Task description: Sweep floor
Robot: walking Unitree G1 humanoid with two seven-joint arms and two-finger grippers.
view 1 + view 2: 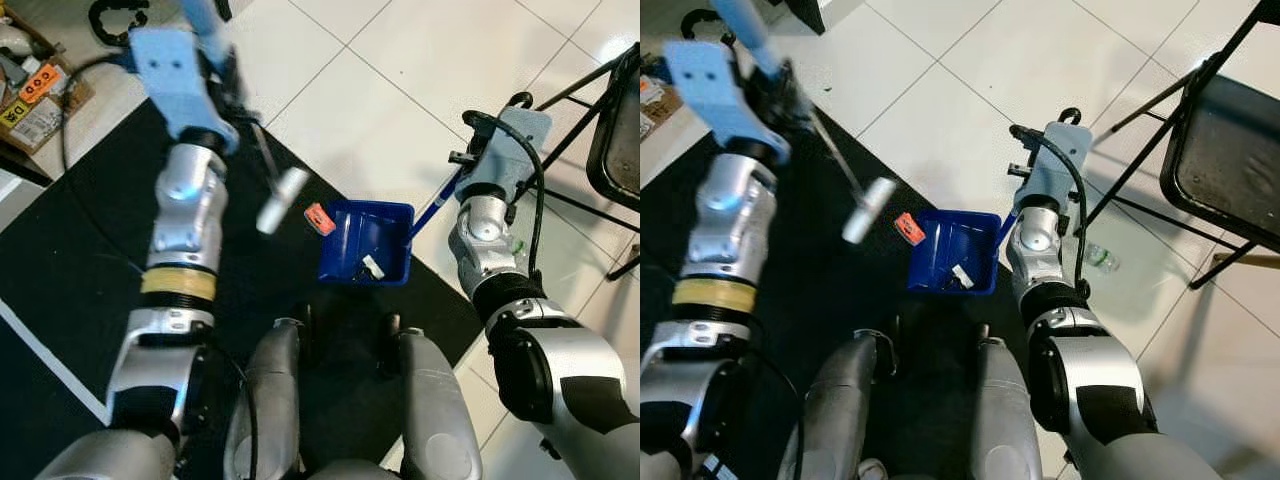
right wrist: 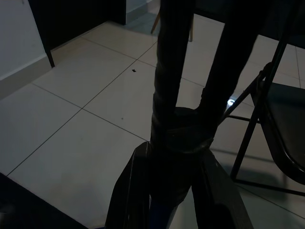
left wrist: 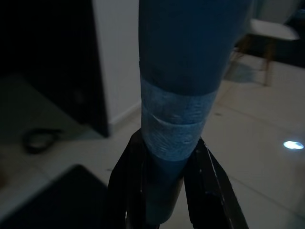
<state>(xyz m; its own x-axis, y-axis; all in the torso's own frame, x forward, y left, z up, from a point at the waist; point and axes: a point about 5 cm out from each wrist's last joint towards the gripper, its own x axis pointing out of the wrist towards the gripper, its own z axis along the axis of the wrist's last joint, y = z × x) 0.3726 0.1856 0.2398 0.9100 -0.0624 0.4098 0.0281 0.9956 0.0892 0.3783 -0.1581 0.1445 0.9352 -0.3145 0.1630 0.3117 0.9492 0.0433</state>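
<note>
Our left end effector (image 3: 164, 191) clamps the taped broom handle (image 3: 176, 119); our right end effector (image 2: 174, 191) clamps the square blue plastic dustpan's (image 1: 365, 242) thin pole.

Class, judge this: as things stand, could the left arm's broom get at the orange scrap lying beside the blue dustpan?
Probably yes. The broom head hangs just left of the orange scrap, nothing between them, and the left gripper grips its handle.

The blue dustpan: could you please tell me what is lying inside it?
Inside the blue dustpan lies a small white scrap beside some dark debris too small to identify. An orange scrap sits just outside it, on the black mat.
</note>
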